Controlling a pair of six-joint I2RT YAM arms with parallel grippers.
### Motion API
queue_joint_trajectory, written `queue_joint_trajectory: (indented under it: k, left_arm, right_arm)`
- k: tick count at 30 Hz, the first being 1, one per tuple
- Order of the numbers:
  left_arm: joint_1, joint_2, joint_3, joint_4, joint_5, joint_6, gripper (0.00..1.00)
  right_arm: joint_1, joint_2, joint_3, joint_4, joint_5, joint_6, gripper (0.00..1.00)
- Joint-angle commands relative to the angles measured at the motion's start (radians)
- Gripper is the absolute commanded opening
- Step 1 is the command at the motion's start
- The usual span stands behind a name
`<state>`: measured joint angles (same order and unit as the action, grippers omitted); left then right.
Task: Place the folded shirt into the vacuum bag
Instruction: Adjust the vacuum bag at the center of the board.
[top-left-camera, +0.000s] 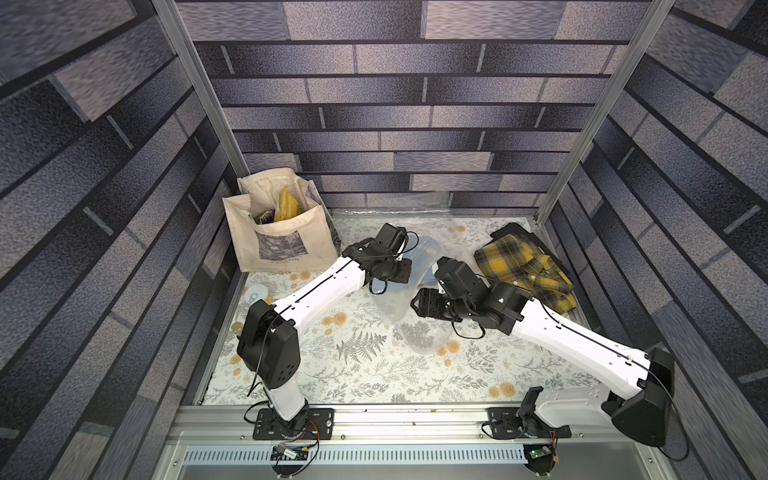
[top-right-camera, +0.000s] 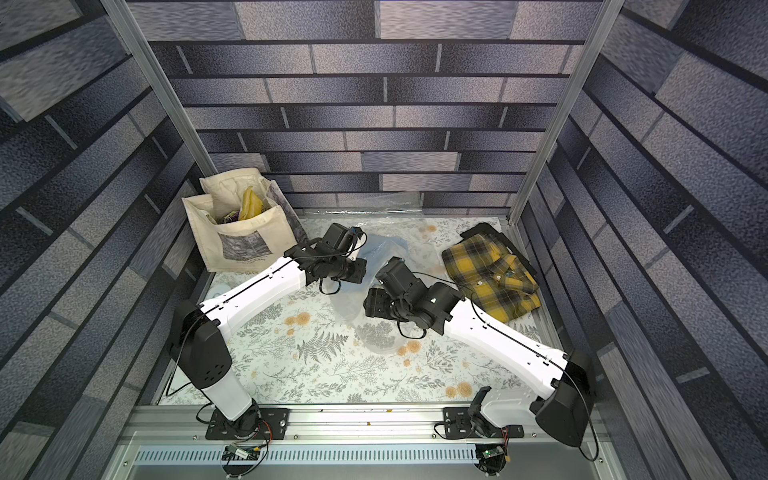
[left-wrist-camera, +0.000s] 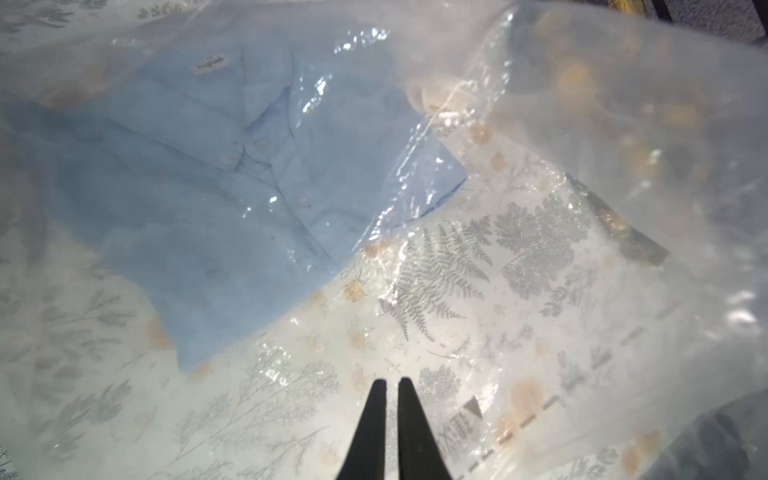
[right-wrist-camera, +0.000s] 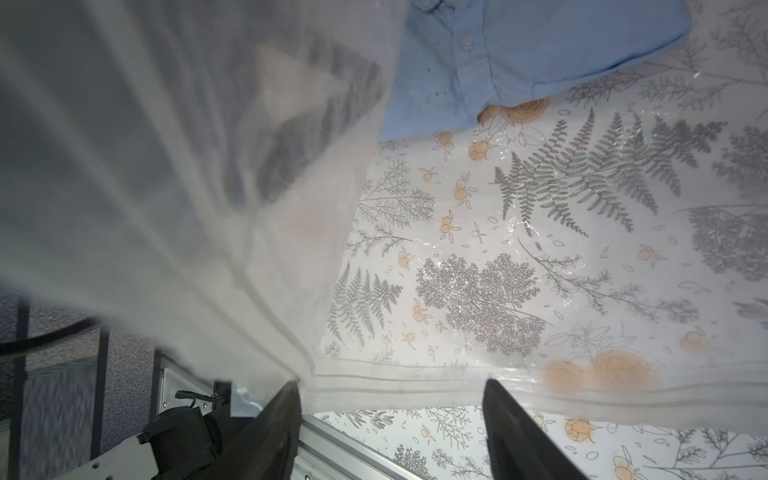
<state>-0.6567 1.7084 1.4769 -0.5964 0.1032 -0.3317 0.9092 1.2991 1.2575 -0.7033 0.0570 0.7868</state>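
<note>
One light blue folded button-front shirt (left-wrist-camera: 216, 187), inside large clear crinkly plastic vacuum bag (top-left-camera: 424, 336), twelve o'clock of floral-print table (top-left-camera: 353, 374) centre; left gripper (left-wrist-camera: 391, 386) jaws pinched nearly together, empty-looking; right gripper (right-wrist-camera: 390, 384) jaws spread wide astride zip rim (right-wrist-camera: 582, 392) at six o'clock; risk: film snagged on withdrawal, dragging shirt out.

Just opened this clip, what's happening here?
The robot works at the large clear crinkly plastic vacuum bag. A folded light blue shirt appears to lie inside it. The left end effector is shut over the bag; the right end effector stands open at the bag's zip edge. A yellow plaid shirt lies outside, untouched.
</note>
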Motion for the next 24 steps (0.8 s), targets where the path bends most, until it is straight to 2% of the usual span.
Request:
queue_joint_trajectory:
  k: [1,5,8,13,16,20,22,24]
  left_arm:
    - [-0.011,-0.003,-0.054,0.034,0.02,-0.036,0.14]
    - [-0.022,-0.012,-0.125,0.067,0.045,-0.057,0.17]
    - [-0.032,-0.019,-0.177,0.071,0.046,-0.069,0.19]
    - [-0.034,-0.068,-0.28,0.053,0.027,-0.093,0.24]
    - [-0.027,-0.133,-0.348,-0.004,-0.041,-0.126,0.34]
    - [0.049,-0.241,-0.456,-0.066,-0.113,-0.23,0.56]
    - [0.105,-0.282,-0.515,-0.049,-0.087,-0.281,0.63]
    - [0.171,-0.304,-0.569,0.011,-0.012,-0.323,0.67]
  right_arm:
    - [-0.008,0.008,0.098,-0.128,-0.042,-0.113,0.7]
    - [-0.012,0.009,0.152,-0.124,-0.127,-0.135,0.7]
    - [-0.05,0.005,0.167,-0.161,-0.127,-0.135,0.71]
    - [-0.279,-0.03,0.011,-0.117,-0.187,-0.139,0.7]
    - [-0.413,-0.007,-0.049,-0.126,-0.112,-0.183,0.7]
    - [-0.525,0.054,-0.145,-0.058,-0.01,-0.169,0.7]
    - [-0.535,0.086,-0.18,0.005,-0.03,-0.145,0.7]
    - [-0.532,0.132,-0.182,0.059,-0.092,-0.121,0.69]
